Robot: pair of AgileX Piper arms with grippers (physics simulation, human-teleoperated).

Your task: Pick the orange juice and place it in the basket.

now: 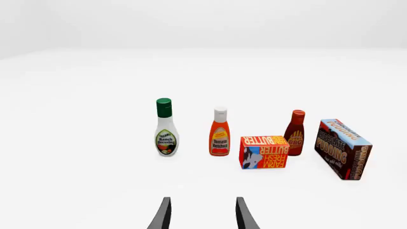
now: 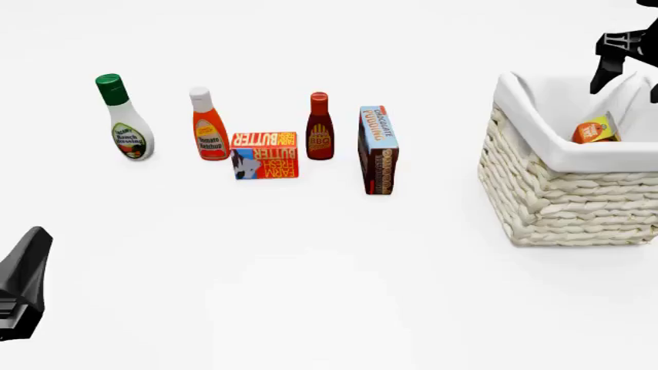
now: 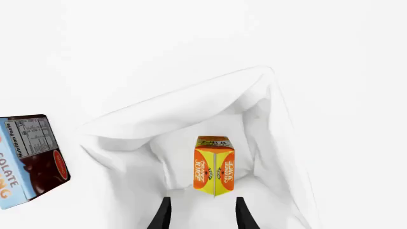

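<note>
The orange juice (image 2: 596, 129), an orange and yellow carton, sits inside the basket (image 2: 560, 193), a large cream woven basket with a white liner, at the right of the table. In the right wrist view the carton (image 3: 214, 164) rests on the liner (image 3: 190, 109) just beyond the fingertips. My right gripper (image 2: 625, 86) hangs above the basket, open and empty, and also shows in its wrist view (image 3: 202, 215). My left gripper (image 1: 202, 217) is open and empty, low at the front left (image 2: 26, 281), far from the basket.
A row of groceries stands at the far left: ranch dressing bottle (image 2: 125, 119), ketchup bottle (image 2: 209, 127), butter box (image 2: 265, 154), BBQ sauce bottle (image 2: 320, 129) and chocolate pudding box (image 2: 378, 150). The pudding box stands nearest the basket.
</note>
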